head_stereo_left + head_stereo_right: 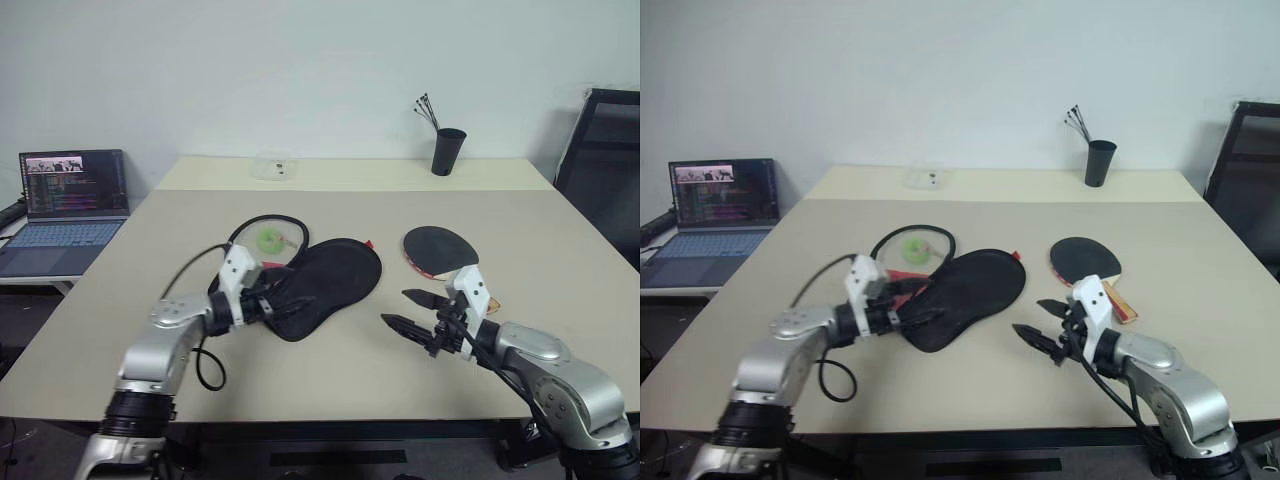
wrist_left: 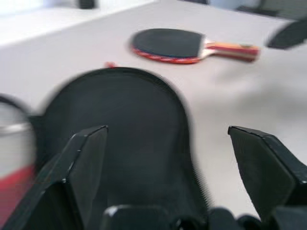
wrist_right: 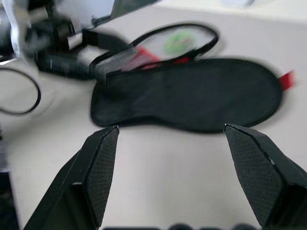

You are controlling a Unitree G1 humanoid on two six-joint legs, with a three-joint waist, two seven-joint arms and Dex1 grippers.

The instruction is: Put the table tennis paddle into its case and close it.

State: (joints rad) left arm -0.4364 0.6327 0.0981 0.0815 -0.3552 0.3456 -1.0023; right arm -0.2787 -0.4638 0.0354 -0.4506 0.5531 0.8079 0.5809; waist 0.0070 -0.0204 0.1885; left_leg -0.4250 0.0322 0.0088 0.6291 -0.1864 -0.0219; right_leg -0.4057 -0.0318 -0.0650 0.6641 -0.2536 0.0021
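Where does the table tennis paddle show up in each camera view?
Left eye view: the table tennis paddle lies right of centre, beside the case.
Right eye view: right of centre, handle toward the right gripper.
Left wrist view: near the upper edge, beyond the case.
Right wrist view: not in it.
Shared landmark: the case.

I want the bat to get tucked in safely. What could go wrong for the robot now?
The paddle lies flat on the table, apart from the case, and the open right gripper holds nothing; a flat bat may be hard to pinch. The open left gripper hovers at the case's narrow end without gripping, so the soft case might slide or flop shut. Its handle is near the right arm, which might knock it.
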